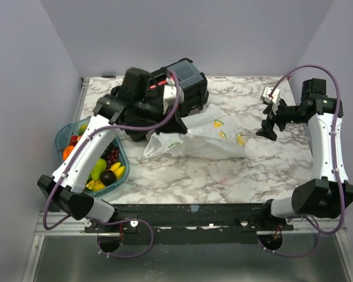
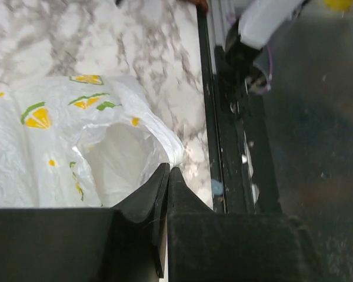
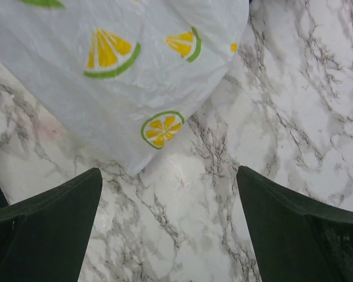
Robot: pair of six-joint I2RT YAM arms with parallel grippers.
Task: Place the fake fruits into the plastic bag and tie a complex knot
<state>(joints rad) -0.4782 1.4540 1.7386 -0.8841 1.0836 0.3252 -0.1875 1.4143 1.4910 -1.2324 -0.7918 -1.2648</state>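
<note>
The plastic bag [image 1: 215, 140] hangs from my left gripper above the marble table, whitish with citrus-slice prints, its mouth facing left. My left gripper [image 1: 177, 127] is at the bag's mouth; in the left wrist view the gripper [image 2: 169, 170] is shut, with the rim of the bag [image 2: 59, 147] pinched at its tips and the mouth held open. My right gripper [image 1: 267, 133] is open and empty, just right of the bag; in the right wrist view the gripper [image 3: 167, 176] hangs over bare marble beside a corner of the bag [image 3: 106, 88]. The fake fruits [image 1: 103, 169] lie in the teal tray [image 1: 62, 136] at the left.
A black toolbox [image 1: 182, 82] with grey-blue lids stands at the back, behind the left gripper. The table's front edge and black rail [image 2: 223, 147] run close to the bag's mouth.
</note>
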